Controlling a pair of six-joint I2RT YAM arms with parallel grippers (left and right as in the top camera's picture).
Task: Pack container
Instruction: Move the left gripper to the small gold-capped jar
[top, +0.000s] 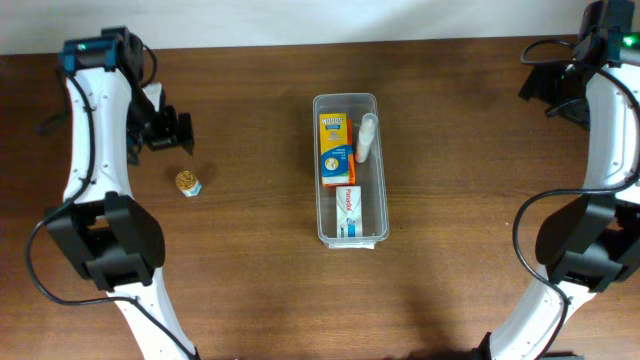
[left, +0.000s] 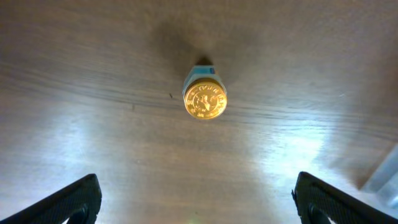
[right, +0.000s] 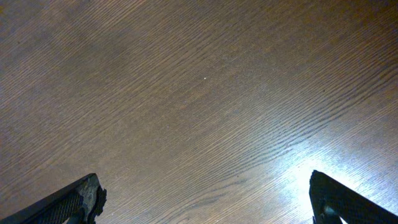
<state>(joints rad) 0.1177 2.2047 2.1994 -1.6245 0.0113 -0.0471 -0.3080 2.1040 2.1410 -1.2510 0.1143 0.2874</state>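
1. We see the clear rectangular plastic container (top: 318, 170) at the middle of the brown wooden bench (top: 250, 270).
2. Inside it, a yellow cardboard box (top: 334, 145) lies far-left, a white tube (top: 367, 138) lies right of that, and a white box (top: 350, 210) is nearest.
3. A small gold-capped jar (top: 188, 182) stands well to the left.

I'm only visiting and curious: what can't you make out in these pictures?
Left wrist view: cap lettering on the small gold-capped pot is blurred.
Overhead: print on the yellow-orange box inside the long clear plastic container is too small.
Left wrist view: the right edge cuts off all but that container's corner.
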